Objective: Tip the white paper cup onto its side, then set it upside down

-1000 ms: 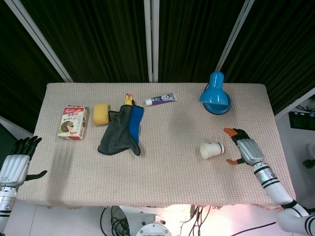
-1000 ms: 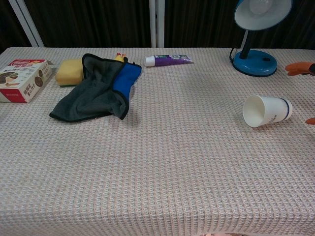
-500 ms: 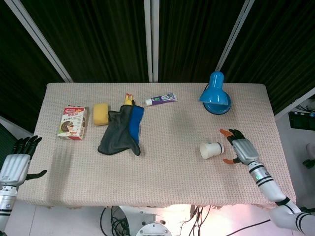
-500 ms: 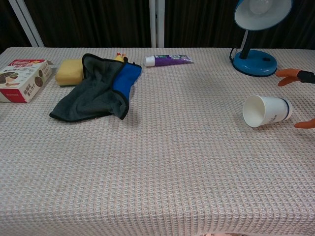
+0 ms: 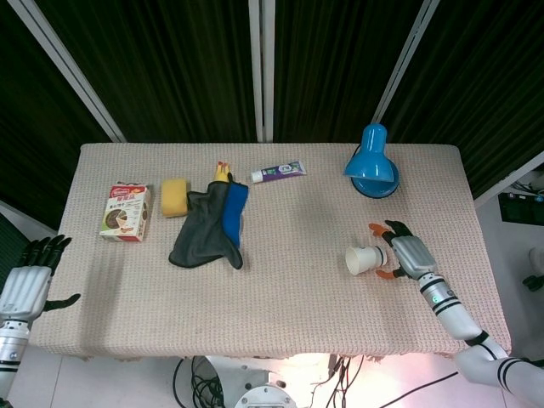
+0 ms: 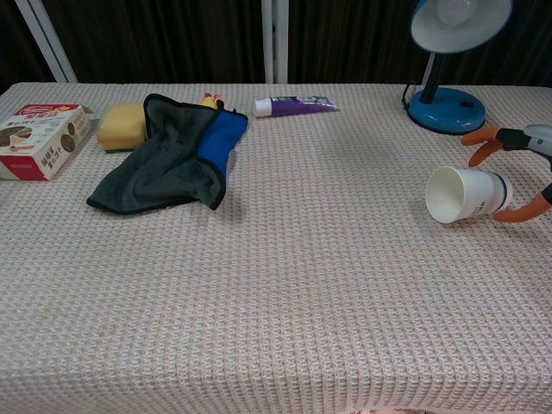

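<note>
The white paper cup (image 5: 365,259) (image 6: 467,194) lies on its side on the woven tablecloth, its mouth facing left. My right hand (image 5: 399,253) (image 6: 523,172) is just behind the cup's base with fingers spread around it, orange fingertips (image 6: 477,139) above and below the base; whether they touch it I cannot tell. My left hand (image 5: 27,280) hangs off the table's left edge, fingers apart and holding nothing.
A blue desk lamp (image 5: 372,163) (image 6: 447,52) stands behind the cup. A grey-and-blue cloth (image 5: 211,225), yellow sponge (image 5: 175,196), snack box (image 5: 126,212) and purple tube (image 5: 279,172) lie across the left and middle of the table (image 5: 280,306).
My right hand has moved left toward the cup, from a gap behind its base to bracketing it. The cup and the left hand have stayed put.
</note>
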Robot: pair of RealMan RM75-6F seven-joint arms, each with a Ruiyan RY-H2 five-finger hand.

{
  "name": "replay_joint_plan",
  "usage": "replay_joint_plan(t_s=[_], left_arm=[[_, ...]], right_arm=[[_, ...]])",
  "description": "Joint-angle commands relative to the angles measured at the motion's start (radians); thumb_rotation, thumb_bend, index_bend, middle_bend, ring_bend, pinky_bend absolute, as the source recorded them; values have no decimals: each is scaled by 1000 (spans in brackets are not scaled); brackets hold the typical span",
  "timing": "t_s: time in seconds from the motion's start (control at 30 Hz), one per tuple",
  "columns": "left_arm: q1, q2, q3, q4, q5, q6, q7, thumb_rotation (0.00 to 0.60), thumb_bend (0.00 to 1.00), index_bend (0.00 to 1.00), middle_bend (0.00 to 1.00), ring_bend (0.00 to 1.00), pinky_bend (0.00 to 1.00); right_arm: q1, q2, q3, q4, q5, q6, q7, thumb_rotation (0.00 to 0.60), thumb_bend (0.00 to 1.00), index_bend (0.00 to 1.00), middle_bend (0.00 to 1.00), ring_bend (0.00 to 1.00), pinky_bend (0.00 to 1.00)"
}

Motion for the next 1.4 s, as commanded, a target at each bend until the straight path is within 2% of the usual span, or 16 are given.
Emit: replay_joint_plan(t_s=[0.03,0.17,0.37,0.57,0.77,0.87,0.97,1.03,1.23,1.4], left_arm=[[0,-1,0,1,-1,0,0,600,94,66,31,0,37],[-2,-3,-1,3,-2,-4,-1,600,94,66,31,0,37],[-3,-1,-1,4,-2,-3,-3,600,94,66,31,0,38],[0,-2,0,7,-3,-2,-10,600,94,66,31,0,38],[0,-3,-1,10,0,2,-17,600,94,66,31,0,38],[1,-4,0,11,4,6,-23,600,94,66,31,0,38],[0,-7,0,17,9,9,-32,600,94,66,31,0,38],[1,-10,1,22,13,11,-38,600,93,66,31,0,38],[3,-12,4,33,21,20,-56,600,94,66,31,0,38],[7,-14,3,42,25,30,-73,600,94,66,31,0,38]], right_arm=[[5,-5,3,6,6,-12,-6,600,83,202,257,0,0],[9,-13,9,10,11,-16,-11,600,89,268,268,0,0],[13,-20,14,13,13,-20,-9,600,173,344,329,0,0],[10,-17,15,13,1,2,-7,600,197,420,387,25,0],[-4,11,21,-8,-12,59,-54,600,198,432,397,31,0],[-11,44,27,-33,-42,136,-217,600,196,435,398,31,0],[-14,105,38,-117,-57,187,-454,600,190,441,401,35,0],[-9,164,46,-213,-48,184,-632,600,185,444,403,37,0],[33,287,67,-465,-28,135,-1041,600,184,448,405,43,0],[75,299,84,-580,45,75,-1354,600,184,473,421,66,0]])
